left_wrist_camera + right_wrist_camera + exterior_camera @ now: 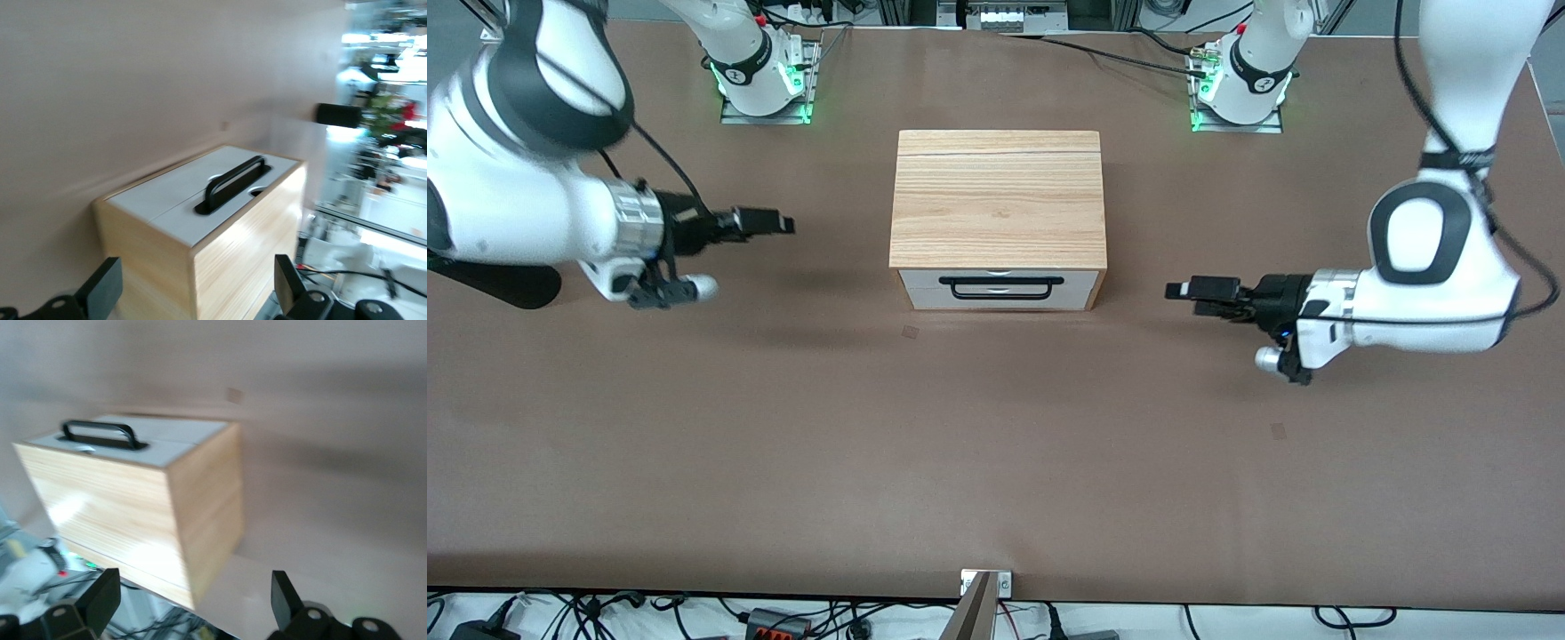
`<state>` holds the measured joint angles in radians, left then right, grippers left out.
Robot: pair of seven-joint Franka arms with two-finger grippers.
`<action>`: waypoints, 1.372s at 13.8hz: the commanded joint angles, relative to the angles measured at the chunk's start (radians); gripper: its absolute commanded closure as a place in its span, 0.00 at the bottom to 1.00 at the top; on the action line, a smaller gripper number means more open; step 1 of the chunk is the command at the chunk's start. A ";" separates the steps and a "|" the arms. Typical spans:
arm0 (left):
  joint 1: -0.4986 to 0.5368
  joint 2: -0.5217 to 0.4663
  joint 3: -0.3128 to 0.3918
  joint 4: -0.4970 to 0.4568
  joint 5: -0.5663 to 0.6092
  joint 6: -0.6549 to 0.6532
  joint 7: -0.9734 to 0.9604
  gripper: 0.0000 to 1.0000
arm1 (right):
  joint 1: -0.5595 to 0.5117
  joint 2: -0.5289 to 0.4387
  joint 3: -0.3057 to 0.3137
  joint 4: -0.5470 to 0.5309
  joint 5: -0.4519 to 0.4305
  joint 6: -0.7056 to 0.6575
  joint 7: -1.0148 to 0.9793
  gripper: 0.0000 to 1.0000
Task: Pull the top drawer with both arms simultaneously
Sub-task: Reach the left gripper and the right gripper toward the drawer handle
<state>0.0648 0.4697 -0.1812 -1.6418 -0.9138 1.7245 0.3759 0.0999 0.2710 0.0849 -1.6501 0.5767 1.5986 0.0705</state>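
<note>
The top drawer (925,284) has a white front and a long black bar handle (1000,287). It sits shut in the light-wood cabinet (996,196) at the middle of the table. My left gripper (1178,291) hovers open and empty over the table beside the cabinet, toward the left arm's end, pointing at it. My right gripper (783,222) hovers open and empty toward the right arm's end, also apart from it. The left wrist view shows the handle (233,181) past the open gripper (193,287). The right wrist view shows the handle (100,433) past the open gripper (193,597).
The brown table (996,444) spreads wide nearer the front camera than the cabinet. Both arm bases (760,76) (1240,84) stand at the table's edge farthest from the front camera. A small metal bracket (985,582) and cables lie at the nearest edge.
</note>
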 commanded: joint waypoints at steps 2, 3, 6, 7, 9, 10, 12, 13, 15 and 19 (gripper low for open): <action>-0.017 0.124 0.000 0.037 -0.152 -0.014 0.177 0.00 | 0.096 0.118 -0.002 0.026 0.188 0.148 -0.093 0.00; -0.028 0.151 0.000 0.039 -0.195 -0.013 0.242 0.00 | 0.119 0.150 -0.002 0.026 0.254 0.184 -0.127 0.00; -0.065 0.223 0.002 0.031 -0.334 -0.006 0.440 0.00 | 0.147 0.241 -0.004 0.026 0.466 0.218 -0.283 0.00; -0.075 0.237 0.002 0.031 -0.365 -0.006 0.483 0.00 | 0.152 0.273 -0.002 0.026 0.515 0.230 -0.344 0.00; -0.085 0.265 0.002 0.028 -0.421 -0.006 0.529 0.00 | 0.190 0.318 -0.002 0.013 0.604 0.295 -0.507 0.00; -0.086 0.279 0.000 0.027 -0.442 -0.008 0.544 0.00 | 0.202 0.327 -0.002 -0.006 0.645 0.351 -0.585 0.00; -0.106 0.299 0.000 0.010 -0.503 -0.011 0.548 0.00 | 0.239 0.335 -0.002 -0.048 0.772 0.432 -0.719 0.00; -0.120 0.308 0.000 0.001 -0.531 -0.011 0.552 0.00 | 0.244 0.338 -0.002 -0.066 0.834 0.437 -0.745 0.00; -0.129 0.317 0.000 -0.021 -0.557 -0.011 0.558 0.00 | 0.244 0.341 -0.002 -0.089 0.893 0.432 -0.771 0.00; -0.158 0.330 0.000 -0.085 -0.643 -0.017 0.679 0.02 | 0.245 0.346 0.000 -0.138 1.009 0.423 -0.834 0.00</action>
<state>-0.0807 0.8082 -0.1840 -1.6983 -1.5158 1.7166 1.0005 0.3445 0.6321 0.0845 -1.7399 1.5176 2.0243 -0.7007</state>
